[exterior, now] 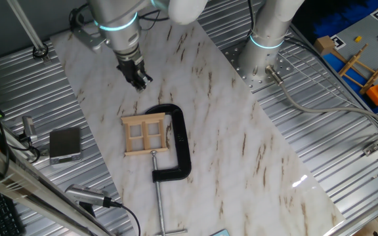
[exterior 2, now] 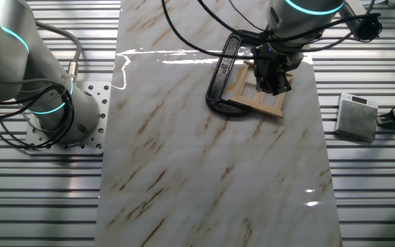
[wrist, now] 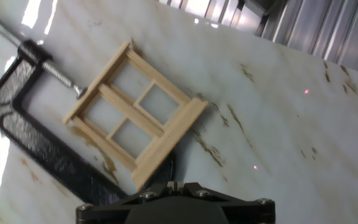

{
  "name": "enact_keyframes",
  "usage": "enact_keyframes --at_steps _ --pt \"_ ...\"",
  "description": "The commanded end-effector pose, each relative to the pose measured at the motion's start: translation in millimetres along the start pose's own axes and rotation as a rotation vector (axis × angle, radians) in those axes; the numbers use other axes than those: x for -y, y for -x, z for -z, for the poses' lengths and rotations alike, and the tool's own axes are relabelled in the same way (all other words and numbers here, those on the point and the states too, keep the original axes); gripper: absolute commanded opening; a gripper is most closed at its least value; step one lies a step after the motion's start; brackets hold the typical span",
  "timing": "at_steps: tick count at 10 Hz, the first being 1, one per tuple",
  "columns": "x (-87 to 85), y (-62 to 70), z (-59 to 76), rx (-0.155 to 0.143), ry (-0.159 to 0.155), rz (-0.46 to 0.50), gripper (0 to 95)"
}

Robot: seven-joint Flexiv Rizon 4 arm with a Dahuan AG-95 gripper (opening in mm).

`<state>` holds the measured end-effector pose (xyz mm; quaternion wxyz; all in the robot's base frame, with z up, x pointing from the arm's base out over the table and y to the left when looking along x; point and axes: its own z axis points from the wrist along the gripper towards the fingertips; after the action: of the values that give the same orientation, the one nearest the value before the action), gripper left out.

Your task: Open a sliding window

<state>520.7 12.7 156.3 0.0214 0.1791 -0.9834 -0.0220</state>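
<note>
The sliding window (exterior: 146,134) is a small light wooden frame with crossbars. It lies flat on the marble tabletop (exterior: 228,131), held in the black C-clamp (exterior: 179,147). My gripper (exterior: 137,78) hangs above the table just beyond the window's far edge, apart from it, fingers together and nothing between them. From the other side the gripper (exterior 2: 273,77) covers part of the window (exterior 2: 256,99). The hand view looks down on the window (wrist: 132,115) and clamp (wrist: 23,124), with the shut gripper (wrist: 176,184) at the bottom edge.
A small grey box (exterior: 64,144) sits on the ribbed metal left of the marble. A second arm's base (exterior: 264,46) stands at the marble's far right. A wooden rack toy (exterior: 359,65) with blue and orange pieces lies at the far right. The clamp's screw handle (exterior: 161,203) reaches toward the front edge.
</note>
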Motion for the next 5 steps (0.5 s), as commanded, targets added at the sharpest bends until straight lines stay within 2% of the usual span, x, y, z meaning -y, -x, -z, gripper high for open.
enact_keyframes --at_steps 1,2,3,5 --pt "-6.3 16.5 -6.8 0.002 0.002 -0.004 0.0" --pt "-10.8 28.4 -13.9 0.001 0.0 -0.008 0.0" --pt "-12.3 32.1 -16.1 0.001 0.0 -0.011 0.0" --pt "-22.5 51.1 -28.5 0.0 -0.001 -0.017 0.0"
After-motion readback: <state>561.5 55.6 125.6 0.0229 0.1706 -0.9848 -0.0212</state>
